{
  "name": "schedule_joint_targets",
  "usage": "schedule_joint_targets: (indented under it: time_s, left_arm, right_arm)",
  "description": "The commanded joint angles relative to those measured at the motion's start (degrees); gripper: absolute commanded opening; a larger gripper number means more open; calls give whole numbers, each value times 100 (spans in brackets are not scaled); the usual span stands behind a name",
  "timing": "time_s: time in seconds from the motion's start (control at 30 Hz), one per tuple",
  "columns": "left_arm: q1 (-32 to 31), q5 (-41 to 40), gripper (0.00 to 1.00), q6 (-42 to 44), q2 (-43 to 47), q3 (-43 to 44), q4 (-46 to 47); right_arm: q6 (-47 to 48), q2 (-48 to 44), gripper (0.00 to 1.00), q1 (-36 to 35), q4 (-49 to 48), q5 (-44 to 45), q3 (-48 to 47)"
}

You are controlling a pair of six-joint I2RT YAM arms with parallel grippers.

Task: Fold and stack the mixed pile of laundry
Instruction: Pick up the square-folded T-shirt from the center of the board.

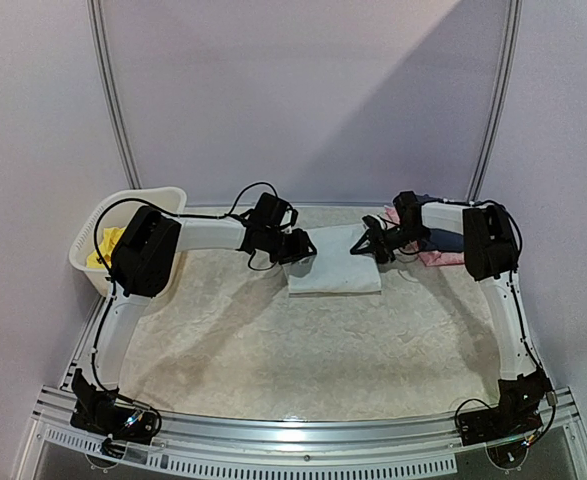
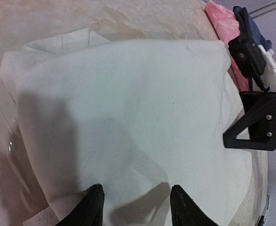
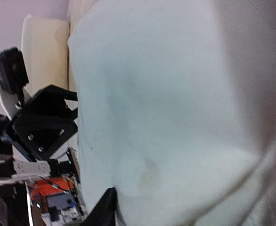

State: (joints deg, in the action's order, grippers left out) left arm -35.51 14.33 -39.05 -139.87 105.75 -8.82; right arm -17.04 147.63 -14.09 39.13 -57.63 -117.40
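Top external view: we see the folded white T-shirt [image 1: 335, 275] at the desk's [image 1: 273, 350] far middle, a broad stretch of desk lying between it and the arm bases. The left tool [image 2: 136, 200] hangs part-open above the shirt's left edge, grasping nothing. The right tool [image 1: 370, 245] sits at its right edge, and we cannot tell its grip. Yellow shorts [image 1: 106, 246] lie in the basket [image 1: 91, 222].

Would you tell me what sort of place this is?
Probably a robotics lab cell: left arm and right arm bolted to a metal rail, bare walls, a folded white T-shirt as test laundry.
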Motion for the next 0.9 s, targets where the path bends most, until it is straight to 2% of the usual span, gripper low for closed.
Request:
schedule_joint_targets:
  time_s: [0.0,0.07,0.1,0.27,0.43,0.87]
  left_arm:
    - [53,0,49,95,119,-75,-72]
    - [61,-56,49,227,353,-185,-145]
    - [69,-104,50,295,498,-265,-203]
    - [97,-363,52,759,1440,-670,-611]
    - [99,-563,52,988,2211,-1174,-796]
    - [45,-788,51,1170,3074,-1976,-1116]
  right_arm:
    - [415,238,14,-86,489,693,-312]
    - [821,121,1,-87,738,978,-400]
    - [1001,14,0,-70,830,1077,-401]
    - [1871,-544,0,44,1461,1577,-653]
    - [2242,-810,0,310,1901,2104,-973]
    - [2129,-934,0,1082,2187,2754,-1912]
